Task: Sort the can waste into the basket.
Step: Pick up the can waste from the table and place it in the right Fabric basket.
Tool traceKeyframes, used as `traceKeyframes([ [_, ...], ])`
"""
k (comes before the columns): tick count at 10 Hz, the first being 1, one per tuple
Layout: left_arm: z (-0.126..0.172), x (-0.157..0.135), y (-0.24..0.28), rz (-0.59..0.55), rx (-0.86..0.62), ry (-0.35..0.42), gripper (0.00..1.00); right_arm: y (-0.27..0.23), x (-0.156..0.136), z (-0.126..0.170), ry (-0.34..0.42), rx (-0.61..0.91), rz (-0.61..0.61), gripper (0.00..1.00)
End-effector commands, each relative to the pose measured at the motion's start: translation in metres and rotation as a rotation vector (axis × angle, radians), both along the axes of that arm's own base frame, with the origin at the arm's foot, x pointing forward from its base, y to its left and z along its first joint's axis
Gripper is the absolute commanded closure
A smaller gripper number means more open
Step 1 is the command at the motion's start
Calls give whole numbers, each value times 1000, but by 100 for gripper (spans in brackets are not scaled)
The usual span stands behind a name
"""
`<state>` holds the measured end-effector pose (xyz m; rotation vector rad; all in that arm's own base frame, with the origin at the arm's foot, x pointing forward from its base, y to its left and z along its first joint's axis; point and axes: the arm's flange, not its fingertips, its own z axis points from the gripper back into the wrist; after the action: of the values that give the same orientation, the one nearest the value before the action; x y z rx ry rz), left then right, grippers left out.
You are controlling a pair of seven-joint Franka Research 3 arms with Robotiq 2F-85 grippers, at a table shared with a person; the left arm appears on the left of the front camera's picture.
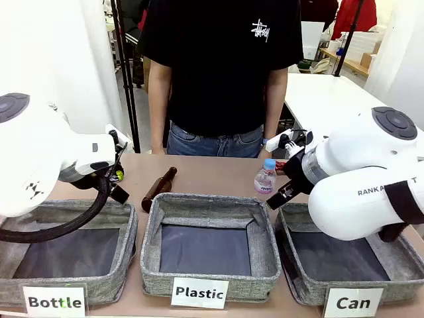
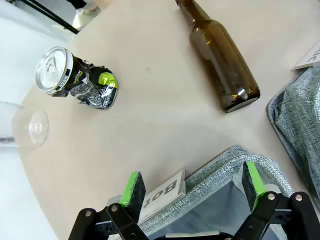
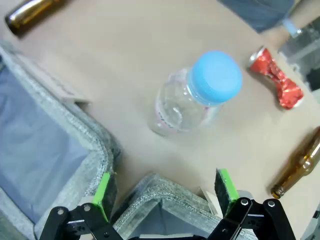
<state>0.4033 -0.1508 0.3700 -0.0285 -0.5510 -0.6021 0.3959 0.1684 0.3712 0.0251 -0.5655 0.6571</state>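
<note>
Right, my left gripper point(image 2: 192, 182) hangs released, jaws spread wide with nothing between the green pads, over the corner of the grey fabric bin labelled "Bottle" point(image 2: 220, 172). Beyond it, the dark crushed metal can with the silver top and yellow-green marks point(image 2: 75, 80) stands upright on the tan table point(image 2: 160, 115), well apart from a brown glass bottle point(image 2: 222, 60) lying flat.

My right gripper point(image 3: 164, 189) is likewise spread and holds nothing, above a grey bin rim. A clear plastic bottle with a blue cap point(image 3: 192, 97) stands just past it, and the shiny red crushed can point(image 3: 276, 77) lies farther on, on the table. The low grey fabric basket labelled "Can" point(image 1: 296, 275) sits under my right arm, with neither can in it.
</note>
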Motion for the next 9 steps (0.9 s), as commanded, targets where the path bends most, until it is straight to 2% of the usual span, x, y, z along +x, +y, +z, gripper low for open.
traceKeyframes([
  [1,0,0,0,0,0,0,0,0,0,0,0,0,0,0],
  [9,0,0,0,0,0,0,0,0,0,0,0,0,0,0],
])
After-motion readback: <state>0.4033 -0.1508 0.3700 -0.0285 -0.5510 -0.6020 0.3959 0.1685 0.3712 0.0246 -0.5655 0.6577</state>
